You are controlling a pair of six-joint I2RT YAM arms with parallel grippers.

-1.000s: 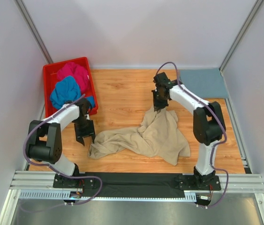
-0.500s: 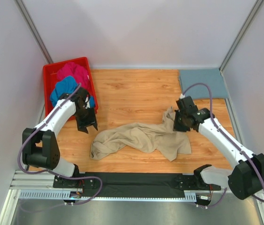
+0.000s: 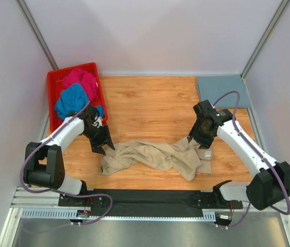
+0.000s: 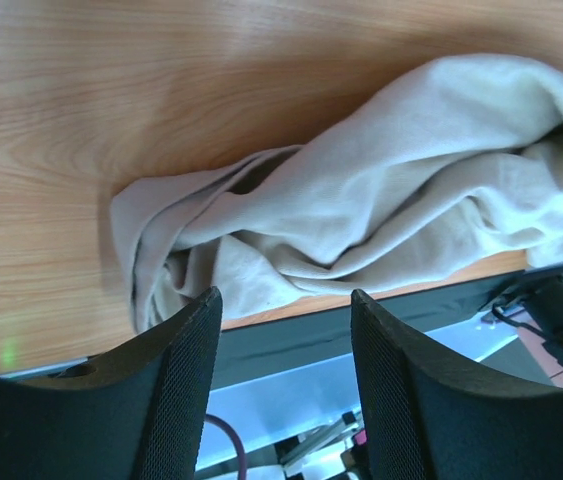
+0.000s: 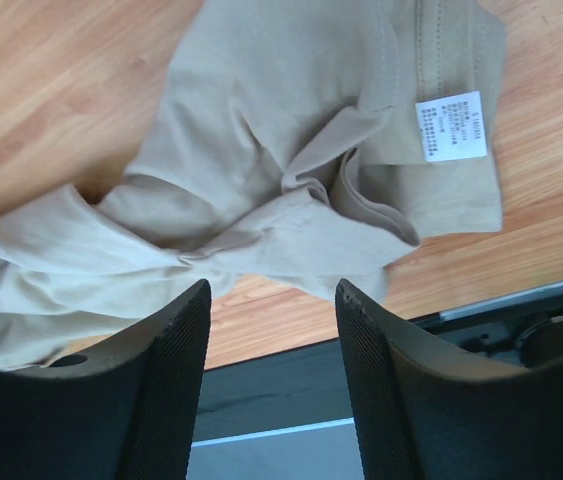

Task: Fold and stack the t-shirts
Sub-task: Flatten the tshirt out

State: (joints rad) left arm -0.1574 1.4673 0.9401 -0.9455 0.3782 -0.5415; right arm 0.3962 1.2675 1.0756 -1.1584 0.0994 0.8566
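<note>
A beige t-shirt (image 3: 155, 154) lies crumpled in a long heap across the near part of the wooden table. My left gripper (image 3: 105, 144) hovers open just above its left end, and the left wrist view shows the cloth (image 4: 361, 210) beyond the gripper (image 4: 281, 300) with nothing between the jaws. My right gripper (image 3: 199, 139) stands open over the right end. In the right wrist view that gripper (image 5: 273, 290) is empty above the shirt (image 5: 291, 170), whose white label (image 5: 451, 125) faces up. A magenta t-shirt (image 3: 80, 78) and a bright blue t-shirt (image 3: 71, 100) sit in the bin. A grey-blue t-shirt (image 3: 223, 90) lies folded at the back right.
The red bin (image 3: 70, 69) stands at the back left, close behind my left arm. A black strip (image 3: 150, 198) and metal rails run along the table's near edge. White walls enclose the table on three sides.
My right gripper pulled the beige shirt's end from the back toward the near right, then opened and let it drop. My left gripper moved right, toward the shirt's left end.
</note>
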